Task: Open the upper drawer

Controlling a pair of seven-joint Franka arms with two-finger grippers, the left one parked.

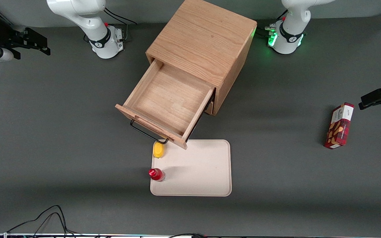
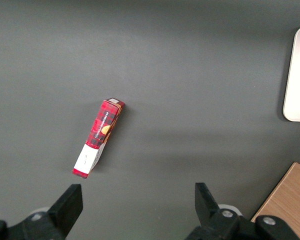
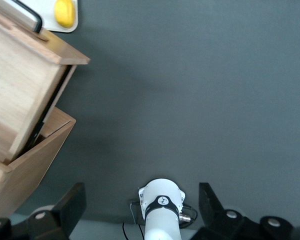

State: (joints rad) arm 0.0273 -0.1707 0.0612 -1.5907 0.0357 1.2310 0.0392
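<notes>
The upper drawer (image 1: 169, 99) of the oak cabinet (image 1: 203, 43) stands pulled far out toward the front camera, and its inside is bare wood. Its black wire handle (image 1: 146, 132) hangs on its front panel, just above the tray's edge. The drawer (image 3: 20, 85) and its handle (image 3: 31, 14) also show in the right wrist view. My right gripper (image 3: 140, 202) is open and empty, high above the table over its own arm's base (image 3: 161, 210), well away from the drawer. It is at the top left of the front view. The lower drawer is hidden under the upper one.
A beige tray (image 1: 203, 168) lies nearer the front camera than the cabinet. A yellow object (image 1: 158, 149) and a red bottle (image 1: 156, 174) stand on its edge. A red box (image 1: 339, 125) lies toward the parked arm's end and also shows in the left wrist view (image 2: 97, 137).
</notes>
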